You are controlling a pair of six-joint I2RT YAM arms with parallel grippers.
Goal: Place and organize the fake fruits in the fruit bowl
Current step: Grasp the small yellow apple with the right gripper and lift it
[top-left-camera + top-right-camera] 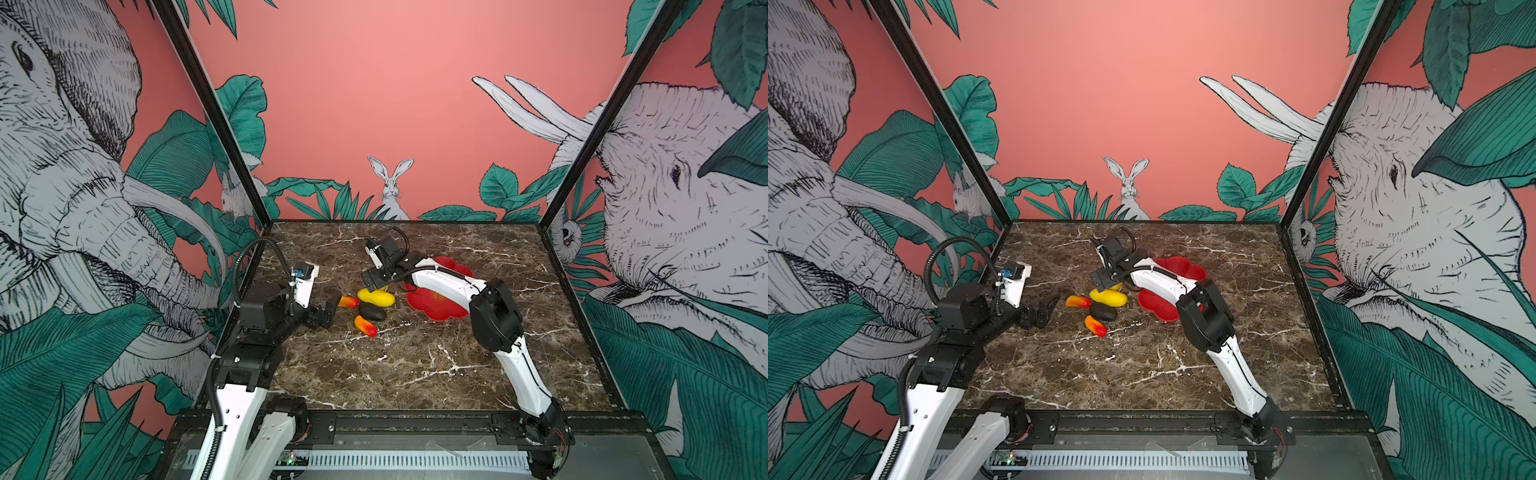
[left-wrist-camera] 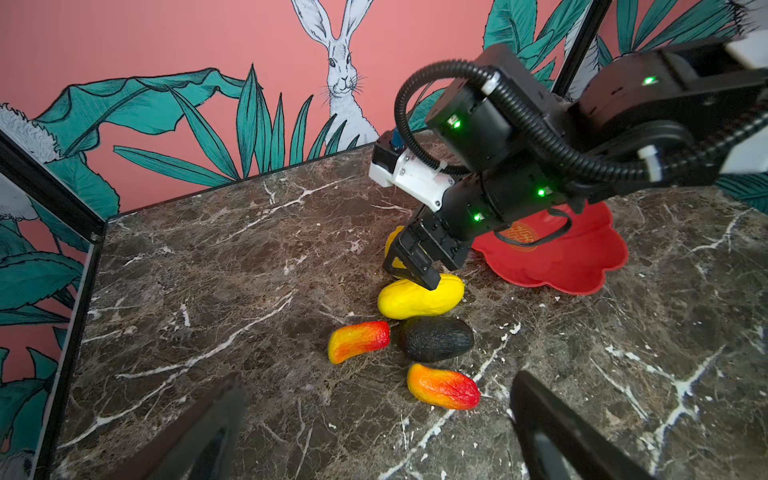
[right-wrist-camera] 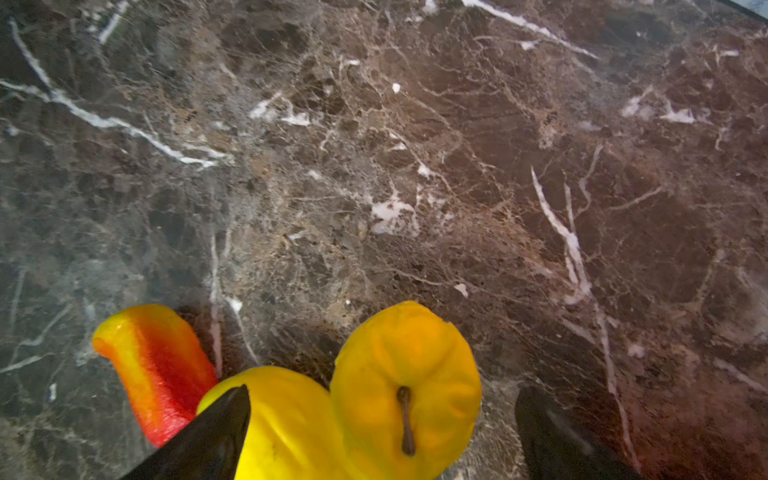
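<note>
Five fake fruits [image 2: 436,338] lie on bench [image 1: 415,365], none in fruit bowl [image 1: 440,311], which sits behind right claw [image 2: 411,272] under its arm. Right claw released, straddling bumpy yellow fruit [image 3: 407,374]; one jaw overlaps long yellow fruit [image 2: 419,297], so nudge clear, lower, then clench. Idle left claw [image 1: 327,311] also released.

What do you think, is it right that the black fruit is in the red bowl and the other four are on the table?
No. The black fruit lies on the table too, outside the red bowl, as the left wrist view shows.
</note>
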